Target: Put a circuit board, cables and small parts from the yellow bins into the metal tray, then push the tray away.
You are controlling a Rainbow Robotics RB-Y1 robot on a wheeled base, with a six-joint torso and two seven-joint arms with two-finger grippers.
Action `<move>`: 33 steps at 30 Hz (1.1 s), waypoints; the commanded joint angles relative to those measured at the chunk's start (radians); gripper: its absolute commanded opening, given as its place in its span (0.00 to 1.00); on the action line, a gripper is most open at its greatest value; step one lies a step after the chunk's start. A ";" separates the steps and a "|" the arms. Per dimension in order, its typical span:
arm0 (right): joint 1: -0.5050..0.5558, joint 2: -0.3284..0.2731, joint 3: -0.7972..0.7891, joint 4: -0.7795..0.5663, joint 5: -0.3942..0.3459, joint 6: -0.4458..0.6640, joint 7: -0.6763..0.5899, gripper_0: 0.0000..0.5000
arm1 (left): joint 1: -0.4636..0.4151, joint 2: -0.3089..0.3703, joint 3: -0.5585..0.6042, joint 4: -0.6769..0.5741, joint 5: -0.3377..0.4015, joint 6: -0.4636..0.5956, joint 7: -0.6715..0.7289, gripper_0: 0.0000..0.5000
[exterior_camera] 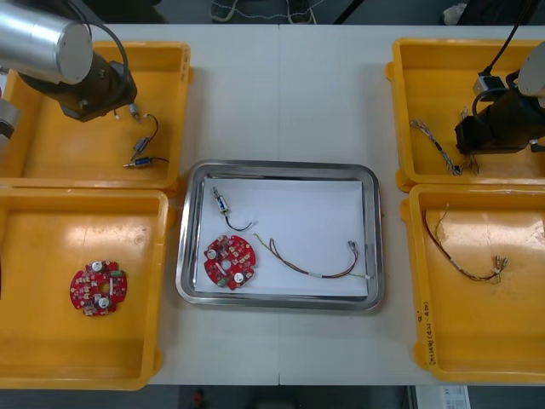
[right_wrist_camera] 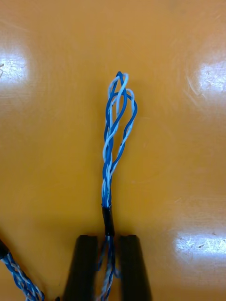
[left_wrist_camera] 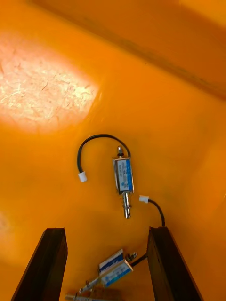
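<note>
Closing on partly hidden cable [right_wrist_camera: 113, 141], right hand [right_wrist_camera: 108, 241]; left hand [left_wrist_camera: 107, 231] over bin [left_wrist_camera: 179, 94]

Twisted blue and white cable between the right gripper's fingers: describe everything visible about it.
The cable is blue and white wires twisted together, its far end folded into a narrow loop, with a short black sleeve just beyond the fingertips. The right gripper is closing on it, the strand between the black fingers. It extends straight over the floor of the far right yellow bin, resting there.

Light table [exterior_camera: 281, 102], seam down its middle, dark floor [exterior_camera: 170, 8] beyond far edge
</note>
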 commanded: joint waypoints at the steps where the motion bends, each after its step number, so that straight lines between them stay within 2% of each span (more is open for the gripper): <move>1: -0.009 0.007 0.014 -0.006 0.003 -0.006 0.014 0.00 | -0.054 -0.040 -0.021 0.030 -0.038 -0.063 -0.066 1.00; 8: -0.016 -0.002 -0.029 -0.012 0.022 0.012 0.039 0.00 | -0.056 -0.074 -0.024 0.077 -0.057 -0.122 -0.073 1.00; 14: -0.016 -0.024 -0.070 -0.109 0.057 0.124 0.063 0.00 | -0.056 -0.094 -0.036 0.112 -0.081 -0.185 -0.077 1.00; 21: -0.016 -0.038 -0.118 -0.268 0.095 0.322 0.074 0.00 | -0.056 -0.105 -0.050 0.154 -0.100 -0.236 -0.082 1.00; 27: -0.016 -0.038 -0.139 -0.442 0.117 0.503 0.079 0.00 | -0.056 -0.111 -0.067 0.201 -0.114 -0.319 -0.086 1.00; 33: -0.016 -0.038 -0.139 -0.564 0.103 0.634 0.085 0.00 | -0.056 -0.113 -0.068 0.215 -0.132 -0.331 -0.091 1.00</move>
